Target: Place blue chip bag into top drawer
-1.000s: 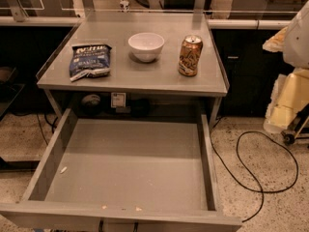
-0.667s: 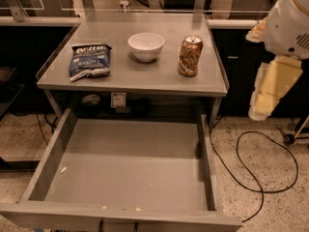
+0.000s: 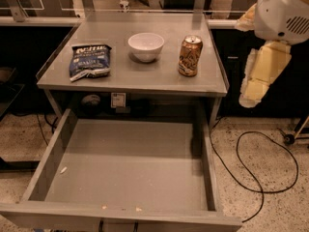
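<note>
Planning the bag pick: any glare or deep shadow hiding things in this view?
Camera view: blue chip bag evenly lit, no glare; top drawer lit, though shadow beneath the tabletop darkens its back; gripper hangs to the tabletop's right, well lit.

Blue chip bag; grey top drawer; cream claw far right

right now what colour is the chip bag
Chip bag: dark blue, white lettering, camera view; hand hangs beside the table.
</note>
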Available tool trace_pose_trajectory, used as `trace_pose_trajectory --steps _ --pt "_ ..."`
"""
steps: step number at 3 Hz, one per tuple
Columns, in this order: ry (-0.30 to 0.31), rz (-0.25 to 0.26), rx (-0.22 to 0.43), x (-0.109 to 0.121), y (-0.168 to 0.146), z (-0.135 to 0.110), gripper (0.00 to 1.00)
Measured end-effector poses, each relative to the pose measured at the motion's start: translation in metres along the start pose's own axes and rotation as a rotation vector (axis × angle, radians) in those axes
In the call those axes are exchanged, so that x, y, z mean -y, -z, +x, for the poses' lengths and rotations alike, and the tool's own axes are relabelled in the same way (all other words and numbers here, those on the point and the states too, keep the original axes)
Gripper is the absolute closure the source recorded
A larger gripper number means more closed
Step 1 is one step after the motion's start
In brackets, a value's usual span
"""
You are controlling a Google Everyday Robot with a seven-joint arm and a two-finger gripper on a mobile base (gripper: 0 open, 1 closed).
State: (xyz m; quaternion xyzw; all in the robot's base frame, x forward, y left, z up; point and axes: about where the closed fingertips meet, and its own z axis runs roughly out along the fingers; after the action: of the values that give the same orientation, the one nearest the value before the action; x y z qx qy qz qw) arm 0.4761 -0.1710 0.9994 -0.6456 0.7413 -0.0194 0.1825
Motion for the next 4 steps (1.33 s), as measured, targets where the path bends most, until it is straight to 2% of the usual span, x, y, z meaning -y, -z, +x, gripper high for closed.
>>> trace_pose_trajectory --steps 1,2,3,4 --pt "-0.030 0.018 0.019 0.005 -0.013 -0.020 0.00" --pt "-0.038 0.043 0.054 0.028 -0.037 -0.055 0.00" --pt "-0.030 0.033 0.084 0.051 -0.060 -0.084 0.00" --pt "-0.027 0.029 0.092 0.055 -0.066 -0.091 0.00"
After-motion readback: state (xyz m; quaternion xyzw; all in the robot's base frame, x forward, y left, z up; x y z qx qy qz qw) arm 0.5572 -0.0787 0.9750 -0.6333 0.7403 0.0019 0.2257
